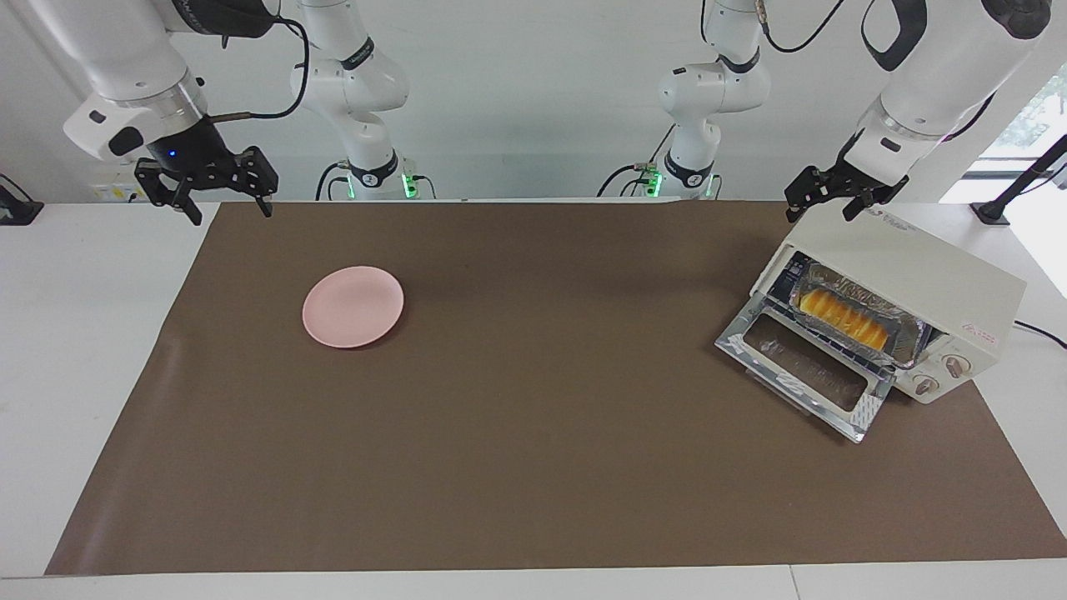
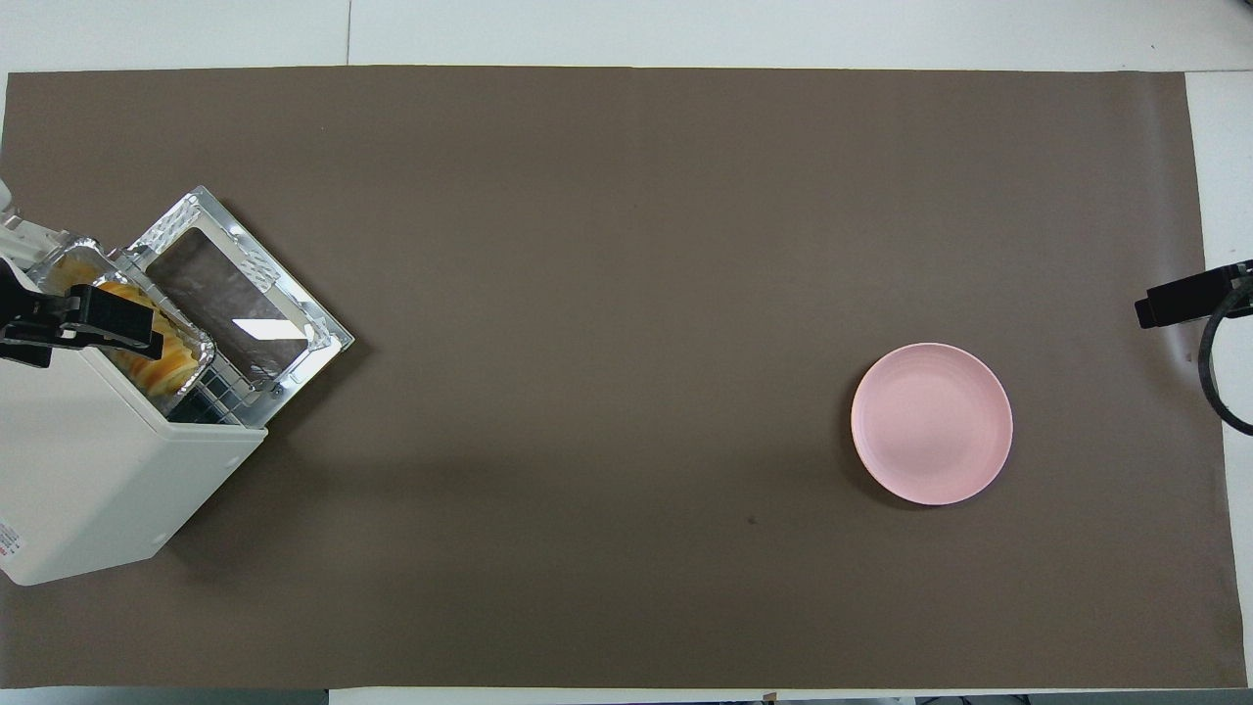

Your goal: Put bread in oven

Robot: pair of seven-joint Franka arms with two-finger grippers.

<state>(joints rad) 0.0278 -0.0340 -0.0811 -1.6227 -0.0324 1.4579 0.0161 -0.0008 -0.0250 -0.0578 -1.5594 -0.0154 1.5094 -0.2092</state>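
The cream-white oven (image 1: 909, 267) stands at the left arm's end of the table with its glass door (image 1: 804, 371) dropped open. Inside it, on the wire rack, lies the yellow-orange ridged bread (image 1: 844, 321) in a silver foil tray (image 1: 910, 340); the overhead view shows the bread (image 2: 162, 364) just inside the opening. My left gripper (image 1: 819, 212) hangs open and empty over the oven's front top edge. One of its fingers (image 2: 117, 321) covers part of the bread from above. My right gripper (image 1: 232, 215) waits open and empty over the mat's edge at the right arm's end.
A round pink plate (image 1: 353, 306) lies bare on the brown mat (image 1: 533, 467) toward the right arm's end, also seen from above as the plate (image 2: 931, 423). The oven's two knobs (image 1: 940, 375) face away from the robots. A cable runs off the oven's side.
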